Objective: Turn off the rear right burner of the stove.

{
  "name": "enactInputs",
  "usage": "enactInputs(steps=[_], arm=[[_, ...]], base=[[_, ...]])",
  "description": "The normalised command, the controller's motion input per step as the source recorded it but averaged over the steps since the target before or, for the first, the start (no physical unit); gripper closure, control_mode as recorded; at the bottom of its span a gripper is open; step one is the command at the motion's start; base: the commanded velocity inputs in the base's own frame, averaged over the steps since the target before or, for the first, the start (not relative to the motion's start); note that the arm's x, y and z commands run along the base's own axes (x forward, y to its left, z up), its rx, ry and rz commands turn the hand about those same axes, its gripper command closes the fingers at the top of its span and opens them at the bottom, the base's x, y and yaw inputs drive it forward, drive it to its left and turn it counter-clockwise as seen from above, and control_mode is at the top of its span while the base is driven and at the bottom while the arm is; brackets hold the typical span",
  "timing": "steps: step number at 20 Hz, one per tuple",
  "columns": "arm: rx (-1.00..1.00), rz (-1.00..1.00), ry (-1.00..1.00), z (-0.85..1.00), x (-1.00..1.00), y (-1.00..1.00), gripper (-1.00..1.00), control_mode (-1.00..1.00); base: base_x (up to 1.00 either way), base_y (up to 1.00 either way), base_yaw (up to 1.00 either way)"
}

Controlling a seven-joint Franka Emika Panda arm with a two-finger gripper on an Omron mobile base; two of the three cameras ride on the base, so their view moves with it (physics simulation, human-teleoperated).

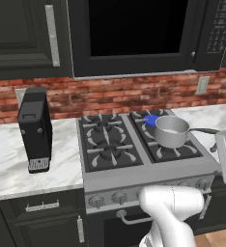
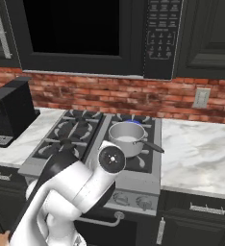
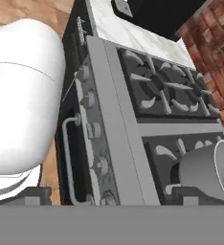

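Rear right burner: seen at the back right of the stove's black top, marked by a blue flame patch just behind the saucepan; in the right base view the blue is glimpsed over the pan's far rim.
Stove: a steel range set between two stretches of marble desk, below a brick wall; four grated burners are carried on top, and a row of round knobs and a bar handle on the front.
Saucepan: a grey pan stood on the right side of the stove, just in front of the flame, its dark handle pointed to the right.
Coffee machine: a black box stood on the desk to the left of the stove, well apart from the burners.
Left base view: the knob row is partly hidden by the white arm in front of the stove.
Right base view: the two right-hand knobs are shown clear of the arm, and a wall outlet is seen on the brick to the right of the stove.
Hand view: the stove is seen tilted from its front edge, with all the knobs and the handle in a line, and the pan's side at the lower right; the flame is not made out here.
Fingers: they are open, since the tips are seen wide apart at the bottom edge of the hand view.
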Motion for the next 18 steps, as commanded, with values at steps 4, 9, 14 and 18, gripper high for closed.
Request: enactInputs(steps=[4,9,14,18], arm=[[-0.12,0.19,-0.25,-0.4,-0.07,0.0,-1.0,-1.0],[-0.07,0.11,-0.37,-0.4,-0.05,-0.03,-1.0,-1.0],[-0.01,0.0,-0.33,-0.49,-0.03,0.0,-1.0,-1.0],[0.0,-0.05,-0.28,-0.46,-0.06,0.0,-1.0,-1.0]], base=[[0.0,0.0,0.0],[0.0,0.0,0.0],[0.0,0.0,0.0],[0.0,0.0,0.0]])
